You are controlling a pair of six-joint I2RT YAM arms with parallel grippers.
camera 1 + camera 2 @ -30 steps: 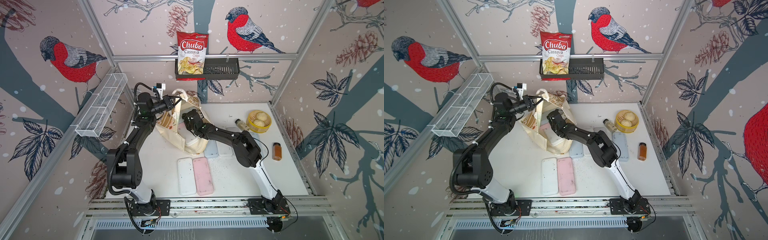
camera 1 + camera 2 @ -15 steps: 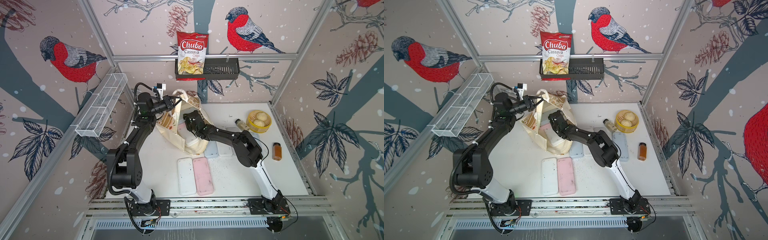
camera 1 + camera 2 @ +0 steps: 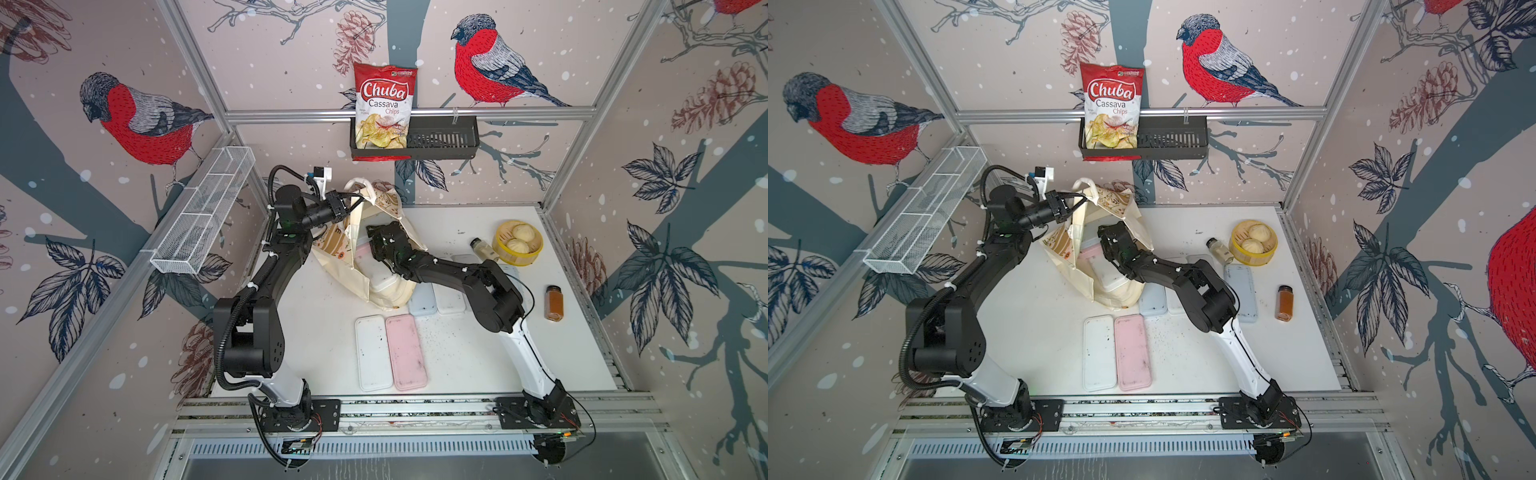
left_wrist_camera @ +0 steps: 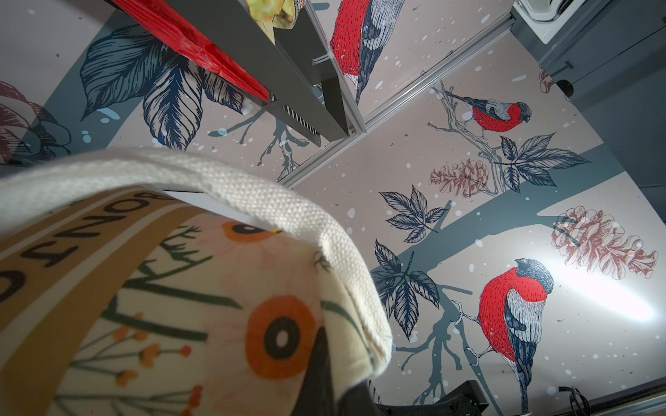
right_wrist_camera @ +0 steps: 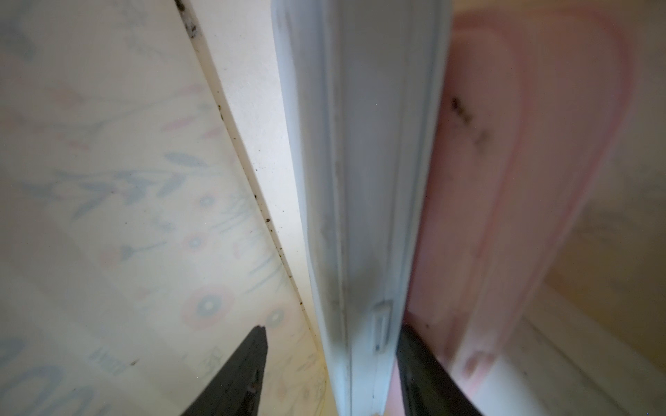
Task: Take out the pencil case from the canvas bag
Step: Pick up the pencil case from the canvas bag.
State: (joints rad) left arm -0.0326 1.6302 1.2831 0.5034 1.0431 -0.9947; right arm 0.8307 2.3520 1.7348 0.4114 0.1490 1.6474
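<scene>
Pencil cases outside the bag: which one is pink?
The pink case at the front, beside a white case; the others lying out are white or pale blue.

Pale case [image 5: 360,180] and pink case [image 5: 504,144] crowd the open canvas bag [image 3: 340,272].

White table [image 3: 316,332] carried: canvas bag [image 3: 345,270] at the back, just left of centre; white pencil case [image 3: 373,353] and pink pencil case [image 3: 405,351] near-centre; steamer [image 3: 516,261], bottle [image 3: 482,248] and spice jar [image 3: 554,303] right.

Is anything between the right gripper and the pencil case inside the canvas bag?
Nothing visible. The right gripper is inside the canvas bag, its jaws open astride the pale pencil case; a pink case lies beside it.
</scene>
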